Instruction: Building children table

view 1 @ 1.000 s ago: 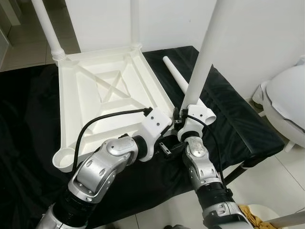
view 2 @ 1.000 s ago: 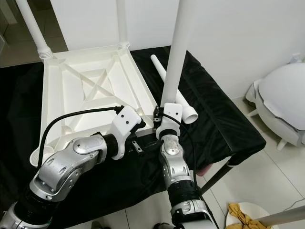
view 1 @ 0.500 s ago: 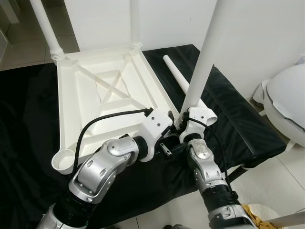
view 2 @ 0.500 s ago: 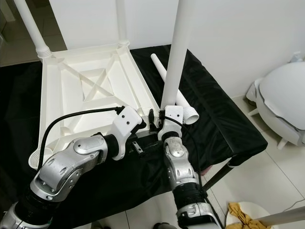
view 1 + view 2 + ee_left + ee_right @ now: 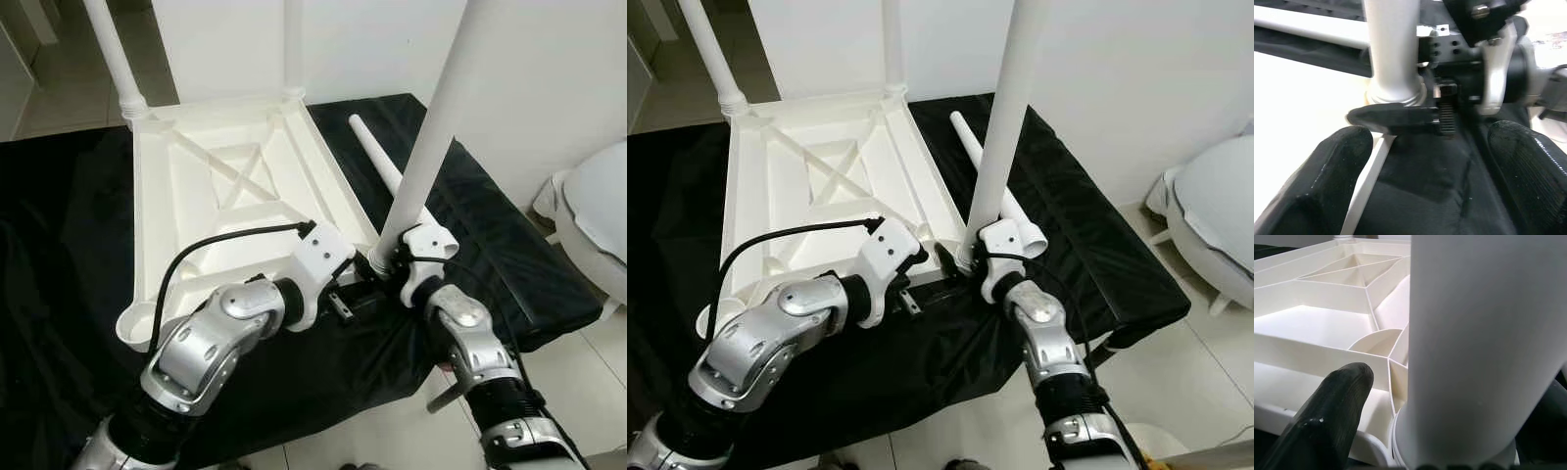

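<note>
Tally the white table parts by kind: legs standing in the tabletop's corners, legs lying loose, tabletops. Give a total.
Legs standing in corner sockets: 3, far left, far right, near right, inside the open right gripper
Loose leg lying on the black cloth: 1
Upturned tabletop: 1
Total: 5

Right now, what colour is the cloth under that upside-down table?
Black, plain; the cloth shows best in the left eye view.

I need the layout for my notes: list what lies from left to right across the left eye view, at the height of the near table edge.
Black cloth → upturned white tabletop → left gripper → upright leg inside open right gripper → white round object.
</note>
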Available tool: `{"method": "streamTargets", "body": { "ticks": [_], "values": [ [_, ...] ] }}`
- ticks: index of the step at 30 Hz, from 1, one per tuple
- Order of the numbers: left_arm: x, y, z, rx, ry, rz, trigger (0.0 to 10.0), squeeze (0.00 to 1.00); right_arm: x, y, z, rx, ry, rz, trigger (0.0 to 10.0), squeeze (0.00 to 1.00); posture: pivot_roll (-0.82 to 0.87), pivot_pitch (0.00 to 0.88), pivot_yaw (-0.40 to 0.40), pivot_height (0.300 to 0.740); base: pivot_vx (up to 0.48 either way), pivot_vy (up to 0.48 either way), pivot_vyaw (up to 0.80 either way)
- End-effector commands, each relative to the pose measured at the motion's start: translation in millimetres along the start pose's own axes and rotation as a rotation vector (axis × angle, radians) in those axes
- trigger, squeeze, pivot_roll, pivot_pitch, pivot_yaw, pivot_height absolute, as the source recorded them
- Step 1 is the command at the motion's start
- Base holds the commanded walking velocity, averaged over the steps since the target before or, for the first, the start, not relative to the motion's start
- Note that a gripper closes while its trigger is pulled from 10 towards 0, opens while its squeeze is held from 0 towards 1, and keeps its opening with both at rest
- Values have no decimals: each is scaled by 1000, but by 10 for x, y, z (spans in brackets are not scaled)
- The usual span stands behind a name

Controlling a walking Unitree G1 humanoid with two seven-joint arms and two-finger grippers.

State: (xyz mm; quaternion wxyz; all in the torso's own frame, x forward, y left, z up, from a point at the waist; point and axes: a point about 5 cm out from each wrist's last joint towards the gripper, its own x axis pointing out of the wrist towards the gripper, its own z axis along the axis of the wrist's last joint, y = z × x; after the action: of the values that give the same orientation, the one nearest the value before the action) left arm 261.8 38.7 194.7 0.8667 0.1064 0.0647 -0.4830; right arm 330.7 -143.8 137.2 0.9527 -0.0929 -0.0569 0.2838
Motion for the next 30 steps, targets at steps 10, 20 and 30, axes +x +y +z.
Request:
{"method": "streamTargets", "body": {
  "ticks": [10,20,30],
  "values": [
    [-1,-4,-7,6,10,-32,10000,0,27,-194,-20,-27,34,95,10000,0,-23,46,25,740,0,0,0],
    [-14,-6,-11,5,14,-29,10000,0,6,-266,-52,-7,24,111,0,0,-17,54,28,740,0,0,0],
    [-24,-14,-17,-2,16,-29,10000,0,-20,-270,-112,24,19,32,0,0,-20,68,29,740,0,0,0]
  ]
}}
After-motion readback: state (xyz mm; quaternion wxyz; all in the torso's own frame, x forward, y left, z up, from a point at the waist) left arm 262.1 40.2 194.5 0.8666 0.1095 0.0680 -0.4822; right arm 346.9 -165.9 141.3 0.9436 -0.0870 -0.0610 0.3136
